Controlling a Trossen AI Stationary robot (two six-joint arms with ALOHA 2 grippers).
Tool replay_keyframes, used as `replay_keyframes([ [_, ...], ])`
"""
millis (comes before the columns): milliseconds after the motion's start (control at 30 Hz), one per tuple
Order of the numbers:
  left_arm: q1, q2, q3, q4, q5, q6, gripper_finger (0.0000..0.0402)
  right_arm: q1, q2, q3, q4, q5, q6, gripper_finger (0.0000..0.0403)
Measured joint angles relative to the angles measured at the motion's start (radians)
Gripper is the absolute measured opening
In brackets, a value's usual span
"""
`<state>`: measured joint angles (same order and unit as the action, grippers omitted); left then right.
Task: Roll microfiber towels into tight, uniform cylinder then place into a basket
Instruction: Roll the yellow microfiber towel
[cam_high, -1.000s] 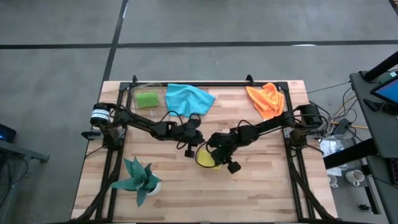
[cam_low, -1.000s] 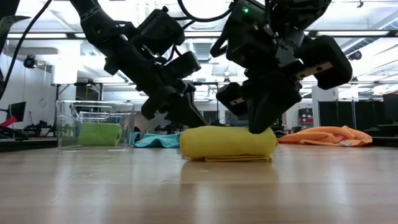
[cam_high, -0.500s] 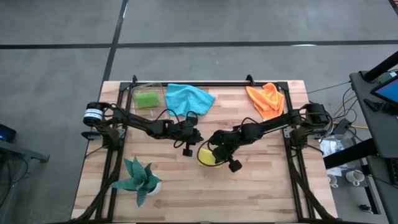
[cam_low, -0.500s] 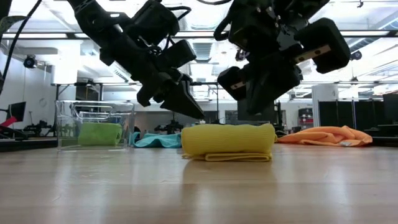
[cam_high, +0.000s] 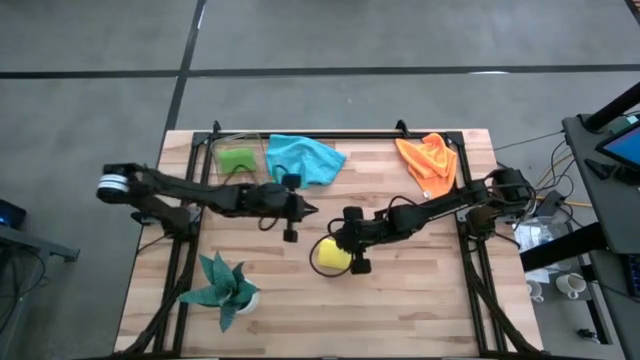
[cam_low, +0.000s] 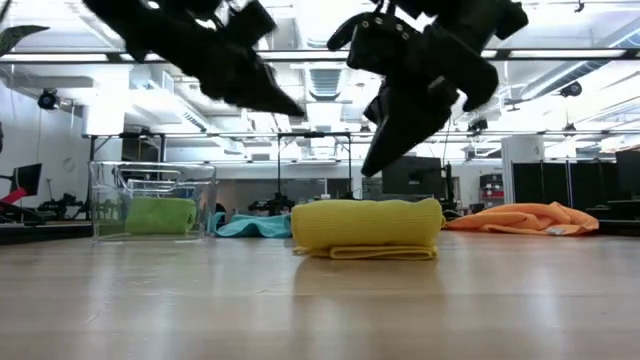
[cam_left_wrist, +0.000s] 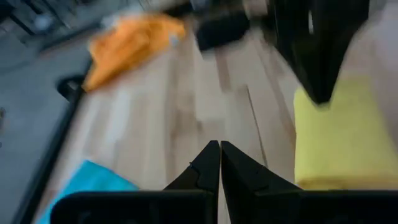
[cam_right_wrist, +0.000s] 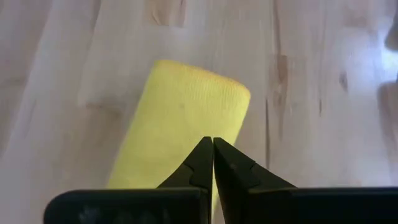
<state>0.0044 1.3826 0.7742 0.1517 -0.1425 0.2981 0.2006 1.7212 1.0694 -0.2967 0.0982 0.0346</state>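
Observation:
A rolled yellow towel (cam_high: 330, 256) lies on its side on the wooden table, its loose end flat under it (cam_low: 385, 252). My right gripper (cam_low: 368, 170) hangs shut just above the roll (cam_right_wrist: 186, 112), clear of it. My left gripper (cam_high: 313, 210) is shut too, higher up and to the roll's far left (cam_low: 298, 108). The clear basket (cam_high: 238, 157) stands at the far left with a rolled green towel (cam_low: 160, 215) inside. A blue towel (cam_high: 305, 158) and an orange towel (cam_high: 428, 158) lie crumpled along the far edge.
A dark teal plant in a white pot (cam_high: 222, 285) stands near the table's front left. A black metal frame (cam_high: 330, 134) runs along the far edge and down both sides. Bare wood lies in front of and to the right of the yellow roll.
Both shut grippers have come up off the yellow roll. My left gripper has risen and drawn back toward the table's left edge. My right gripper has lifted from the roll's right end and rolled about its wrist. The roll has stayed in place on the table.

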Motion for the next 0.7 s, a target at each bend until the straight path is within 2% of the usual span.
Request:
replay_keyframes([
  [167,-0.002,-0.142,-0.144,0.177,0.000,-0.068,0.0000,0.007,0.023,0.019,-0.007,-0.011,0.104,0.0009],
  [367,-0.002,-0.232,-0.297,0.329,0.000,-0.169,0.0000,0.007,0.060,0.024,0.016,-0.063,0.213,0.0009],
  [700,-0.002,-0.267,-0.326,0.343,-0.001,-0.190,0.0000,0.035,0.069,0.016,0.044,-0.083,0.328,0.0009],
])
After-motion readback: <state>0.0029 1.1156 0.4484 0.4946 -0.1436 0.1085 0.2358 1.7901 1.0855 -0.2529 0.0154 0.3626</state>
